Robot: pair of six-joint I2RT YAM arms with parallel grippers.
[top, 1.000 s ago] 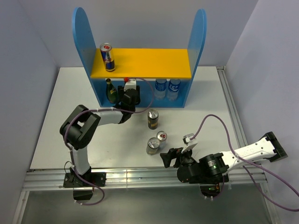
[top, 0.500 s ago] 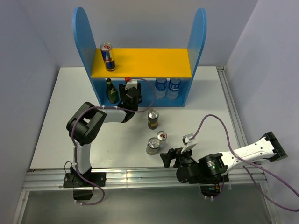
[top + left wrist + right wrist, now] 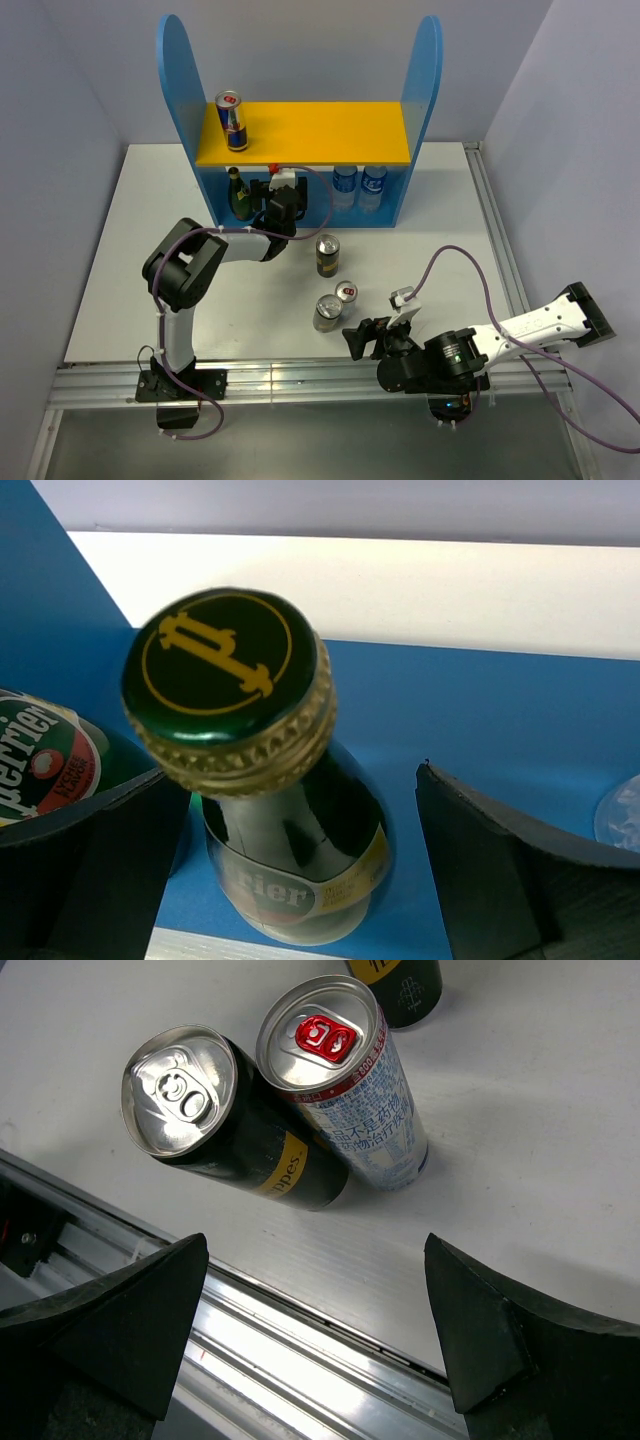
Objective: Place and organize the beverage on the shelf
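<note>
Left claw (image 3: 298, 780), jaws spread wide and holding nothing, reaching into the lower level of the shelf (image 3: 172, 90). Between its fingers (image 3: 100, 870), with a clear gap on either side, a green bottle (image 3: 255, 770) stands upright on the blue base (image 3: 480, 730). Just to the claw's left is its twin bottle (image 3: 40, 765), also upright. To the claw's right on the same level stand two clear blue-capped bottles (image 3: 358, 188). Above the claw and to its left, a blue-silver can (image 3: 232, 122) stands on the yellow-orange upper board (image 3: 320, 135). Behind the claw, on the worktop (image 3: 150, 260), three drinks wait: a dark can (image 3: 327, 255) closest to it, then a silver slim can (image 3: 350, 1090) and a second dark can (image 3: 220, 1120) side by side. Just to the right of these last two hangs the right claw (image 3: 315, 1250), also wide and empty. Judged from this, both green bottles and one can are shelved; three cans remain, so the task is about half done. Compared with the earliest frame, the left arm's elbow has swung up and toward the shelf; the right arm and the three cans have not moved.
</note>
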